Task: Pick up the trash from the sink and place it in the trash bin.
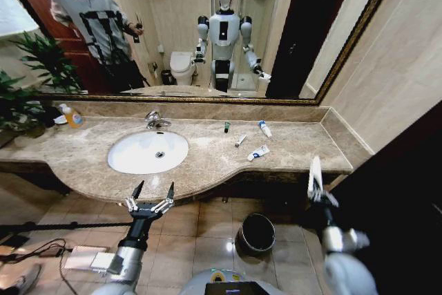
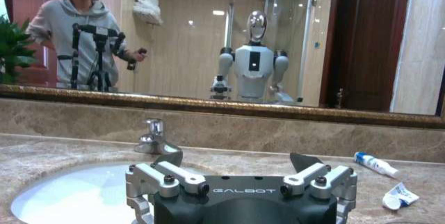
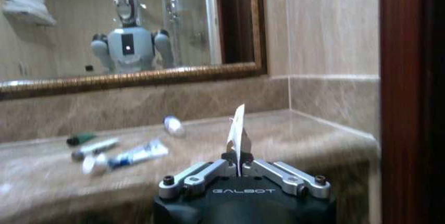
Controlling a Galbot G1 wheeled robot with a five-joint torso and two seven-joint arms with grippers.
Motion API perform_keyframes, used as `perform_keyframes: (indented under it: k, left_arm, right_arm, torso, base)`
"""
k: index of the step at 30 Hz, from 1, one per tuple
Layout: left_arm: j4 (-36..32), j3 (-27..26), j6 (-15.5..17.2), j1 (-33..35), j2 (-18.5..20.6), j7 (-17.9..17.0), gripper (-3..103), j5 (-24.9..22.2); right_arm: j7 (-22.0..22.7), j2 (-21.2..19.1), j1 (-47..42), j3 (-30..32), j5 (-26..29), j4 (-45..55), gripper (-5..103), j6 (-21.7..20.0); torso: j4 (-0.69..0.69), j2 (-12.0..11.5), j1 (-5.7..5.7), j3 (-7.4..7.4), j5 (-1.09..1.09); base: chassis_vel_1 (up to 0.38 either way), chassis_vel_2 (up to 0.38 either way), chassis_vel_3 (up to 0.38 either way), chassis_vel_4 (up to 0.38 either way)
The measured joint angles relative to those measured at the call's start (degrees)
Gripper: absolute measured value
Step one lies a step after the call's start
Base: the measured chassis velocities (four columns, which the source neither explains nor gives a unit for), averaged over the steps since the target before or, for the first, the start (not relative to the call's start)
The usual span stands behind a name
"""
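The right gripper hangs off the counter's front right corner, above the floor, its jaws pressed together on a white flat packet that stands upright between them; the right wrist view shows the packet rising edge-on from the closed fingers. The left gripper waits just in front of the sink, its jaws spread apart and holding nothing. On the marble counter, right of the basin, lie four items: a dark-green-capped piece, a thin pale stick, and two white tubes with blue print. The basin itself appears bare. The trash bin stands on the floor tiles below the counter edge, between the two arms.
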Motion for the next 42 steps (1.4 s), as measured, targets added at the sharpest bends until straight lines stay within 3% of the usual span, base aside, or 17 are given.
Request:
perform_keyframes:
  k: [5, 8, 13, 16, 24, 30, 38, 42]
  left_arm:
    - [0.0, 0.0, 0.0, 0.0, 0.0, 0.0, 100, 0.0]
    - [0.0, 0.0, 0.0, 0.0, 0.0, 0.01, 100, 0.0]
    - [0.0, 0.0, 0.0, 0.0, 0.0, 0.0, 100, 0.0]
    - [0.0, 0.0, 0.0, 0.0, 0.0, 0.01, 100, 0.0]
    - [0.0, 0.0, 0.0, 0.0, 0.0, 0.01, 100, 0.0]
    - [0.0, 0.0, 0.0, 0.0, 0.0, 0.0, 100, 0.0]
    - [0.0, 0.0, 0.0, 0.0, 0.0, 0.01, 100, 0.0]
    - [0.0, 0.0, 0.0, 0.0, 0.01, 0.01, 100, 0.0]
  right_arm:
    - [-2.16, 1.83, -2.46, -1.05, -3.06, -5.68, 0, 1.56]
    - [-1.39, -1.1, -1.04, -2.64, -0.71, -12.15, 0, -3.79]
    - [-2.55, -4.25, 3.4, -3.58, -0.01, -20.29, 0, -7.0]
    - [-3.82, -7.32, 10.53, -5.61, -1.35, -29.12, 0, -12.44]
    - [-4.51, -9.99, 20.89, -9.83, -8.23, -42.63, 0, -17.49]
    - [-5.02, -9.95, 25.38, -12.18, -12.47, -51.24, 0, -17.29]
    - [-6.17, -6.81, 35.83, -13.29, -18.65, -70.06, 0, -12.98]
    - [-6.6, -5.58, 38.57, -12.24, -21.12, -74.87, 0, -11.27]
  torso:
    - [-0.01, 0.0, 0.01, 0.01, 0.01]
    - [0.0, 0.0, 0.01, 0.01, 0.03]
    - [0.01, 0.0, 0.02, 0.01, 0.03]
    - [0.01, -0.01, 0.02, 0.01, 0.04]
    - [0.01, -0.01, 0.02, 0.02, 0.02]
    - [0.0, -0.01, 0.02, 0.02, 0.01]
    - [0.01, -0.01, 0.02, 0.02, 0.01]
    - [0.01, -0.01, 0.02, 0.02, 0.01]
  base:
    - [0.0, 0.0, 0.0, 0.0]
    - [0.0, 0.0, 0.0, 0.0]
    - [0.0, 0.0, 0.0, 0.0]
    - [0.0, 0.0, 0.0, 0.0]
    - [0.0, 0.0, 0.0, 0.0]
    - [0.0, 0.0, 0.0, 0.0]
    - [0.0, 0.0, 0.0, 0.0]
    - [0.0, 0.0, 0.0, 0.0]
